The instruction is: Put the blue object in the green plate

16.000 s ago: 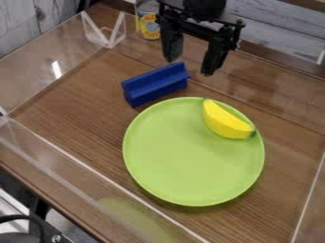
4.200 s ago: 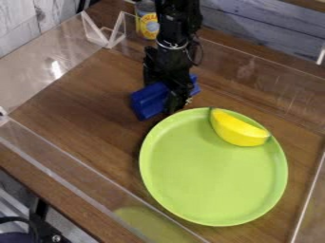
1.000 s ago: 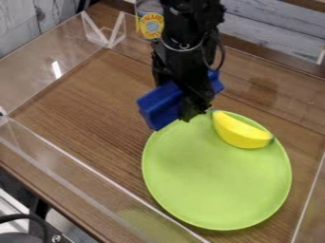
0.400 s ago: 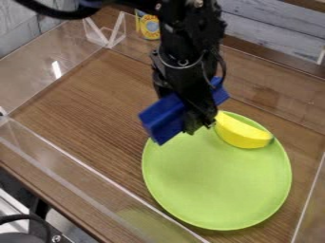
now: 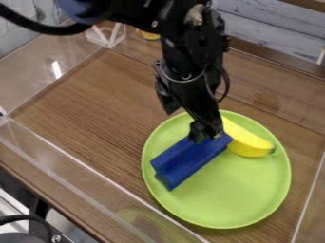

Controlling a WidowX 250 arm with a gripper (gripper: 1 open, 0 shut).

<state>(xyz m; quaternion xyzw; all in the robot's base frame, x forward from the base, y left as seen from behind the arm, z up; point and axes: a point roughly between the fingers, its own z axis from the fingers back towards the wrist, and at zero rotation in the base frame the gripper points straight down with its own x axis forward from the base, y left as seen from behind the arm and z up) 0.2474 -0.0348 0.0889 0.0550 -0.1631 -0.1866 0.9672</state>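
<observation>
The blue object (image 5: 189, 158), a deep-blue elongated block, lies slanted on the left-centre of the green plate (image 5: 248, 197). My gripper (image 5: 203, 130) hangs from above with its black fingers on the block's upper right end, no longer closed around it. A yellow banana-like wedge (image 5: 248, 140) lies on the plate's upper right part, just right of the gripper. The arm covers the plate's far rim.
Clear acrylic walls (image 5: 51, 157) fence the wooden table (image 5: 76, 100) at the left and front. A clear stand (image 5: 106, 30) sits at the back left. Bare wood shows to the left of the plate.
The gripper carried the blue block from the table left of the plate over the rim and lowered it; the block now rests on the plate. The plate shifted slightly right earlier.
</observation>
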